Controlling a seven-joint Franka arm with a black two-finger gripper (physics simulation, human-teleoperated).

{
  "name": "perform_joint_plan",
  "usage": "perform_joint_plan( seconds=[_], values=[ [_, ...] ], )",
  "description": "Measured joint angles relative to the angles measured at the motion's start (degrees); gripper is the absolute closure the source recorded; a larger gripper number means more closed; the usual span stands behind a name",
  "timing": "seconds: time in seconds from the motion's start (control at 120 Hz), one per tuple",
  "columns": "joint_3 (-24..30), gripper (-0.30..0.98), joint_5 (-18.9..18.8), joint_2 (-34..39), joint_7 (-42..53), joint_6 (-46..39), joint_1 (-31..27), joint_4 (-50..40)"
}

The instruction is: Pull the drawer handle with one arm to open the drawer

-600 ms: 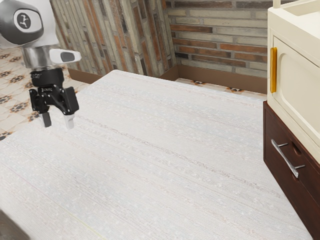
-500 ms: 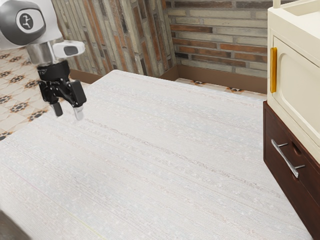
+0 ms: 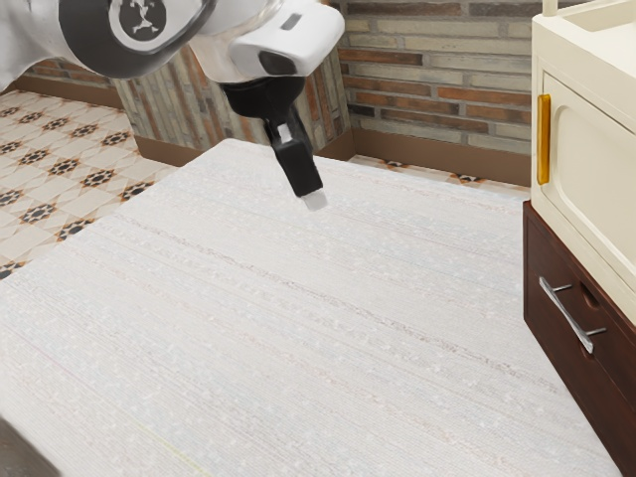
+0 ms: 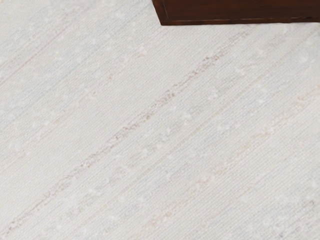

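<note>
Gripper (image 3: 296,171): one, black, tilted, above the table; whether apart or together, cannot tell. Silver handle (image 3: 566,316): one bar, well apart from the gripper, on a dark brown drawer (image 3: 545,260) at the exterior view's right. Cream cabinet (image 3: 552,60): directly above the drawer, with upright amber handle (image 3: 544,139). Table (image 3: 298,348): whitish, faintly striped. Room: brick wall (image 3: 427,81), brown skirting (image 3: 437,152), patterned floor tiles (image 3: 70,149).
</note>
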State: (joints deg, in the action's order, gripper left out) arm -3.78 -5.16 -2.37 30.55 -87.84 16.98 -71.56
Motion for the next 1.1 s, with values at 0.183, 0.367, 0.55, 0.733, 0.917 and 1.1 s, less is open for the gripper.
perform_joint_plan(
  seconds=[0.183,0.367,0.55,0.733,0.917,1.1],
  values=[
    [0.08,0.0,-6.49,1.75,6.7,-2.96,23.87,-3.85],
    [1.24,0.0,-10.0,-0.36,13.51,-6.19,37.41,-3.88],
    [14.62,0.0,-12.3,-1.96,19.78,-10.33,-2.42,-7.06],
    [15.37,0.0,-14.62,-2.56,25.58,-14.55,-5.29,-9.86],
    [15.24,0.0,-15.3,-2.69,30.07,-19.98,-2.02,-15.82],
    [15.29,0.0,-15.0,-2.11,33.46,-27.87,-3.24,-21.36]
  ],
)
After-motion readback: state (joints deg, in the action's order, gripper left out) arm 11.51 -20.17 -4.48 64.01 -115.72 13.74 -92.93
